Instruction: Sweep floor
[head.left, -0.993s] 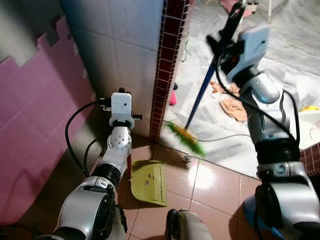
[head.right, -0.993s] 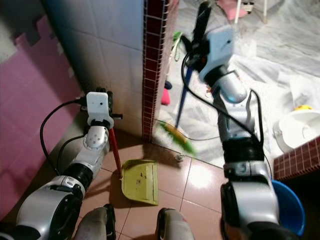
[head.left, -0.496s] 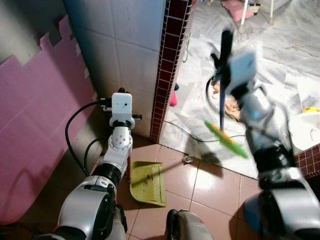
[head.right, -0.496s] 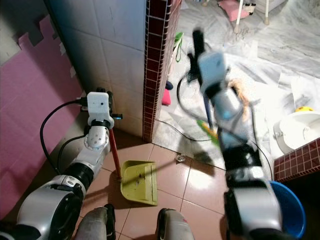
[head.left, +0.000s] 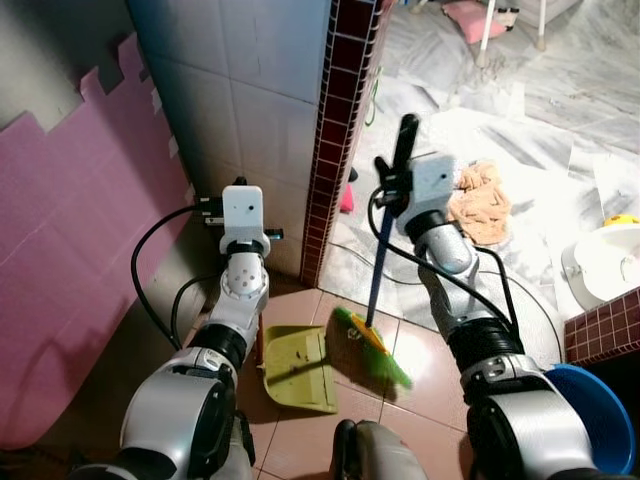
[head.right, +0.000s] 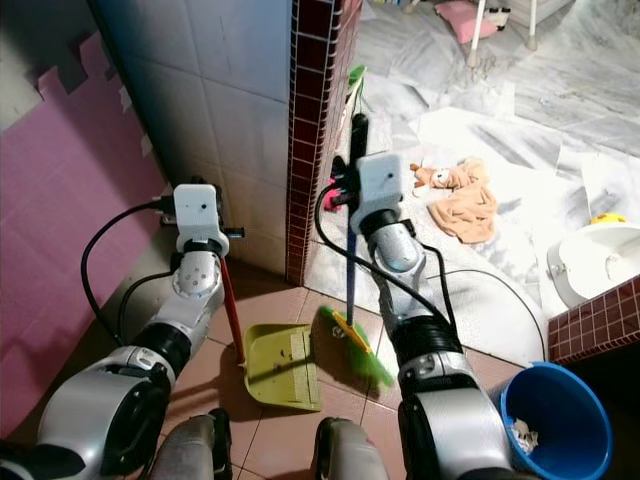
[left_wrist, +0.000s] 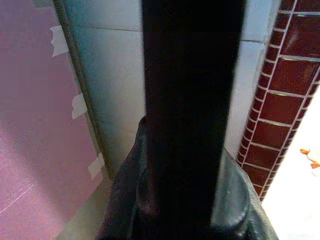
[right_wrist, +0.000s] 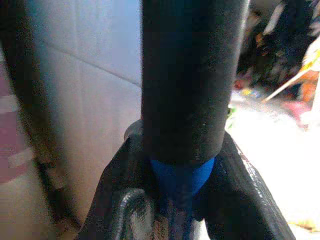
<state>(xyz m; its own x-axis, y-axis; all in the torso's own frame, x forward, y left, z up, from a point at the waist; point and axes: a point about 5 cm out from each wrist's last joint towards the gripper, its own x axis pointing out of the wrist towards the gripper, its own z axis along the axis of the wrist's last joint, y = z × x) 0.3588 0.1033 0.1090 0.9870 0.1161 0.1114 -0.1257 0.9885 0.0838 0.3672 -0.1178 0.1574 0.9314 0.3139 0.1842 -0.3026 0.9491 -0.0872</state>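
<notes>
Where tile floor (head.left: 430, 365) meets the brick pillar (head.left: 335, 130), broom (head.left: 372, 340) bristles touch the floor just beside the green dustpan (head.left: 298, 368). Right gripper (head.left: 392, 185) clenched around broom handle; left gripper (head.right: 222, 262) clamped on dustpan's red handle. Blue bucket (head.right: 555, 420) nearby.

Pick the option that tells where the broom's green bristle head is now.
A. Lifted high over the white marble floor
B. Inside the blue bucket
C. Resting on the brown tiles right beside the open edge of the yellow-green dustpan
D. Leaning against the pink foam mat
C: the broom held by the right gripper has its bristles on the brown tiles next to the dustpan, whose red handle the left gripper holds.
</notes>
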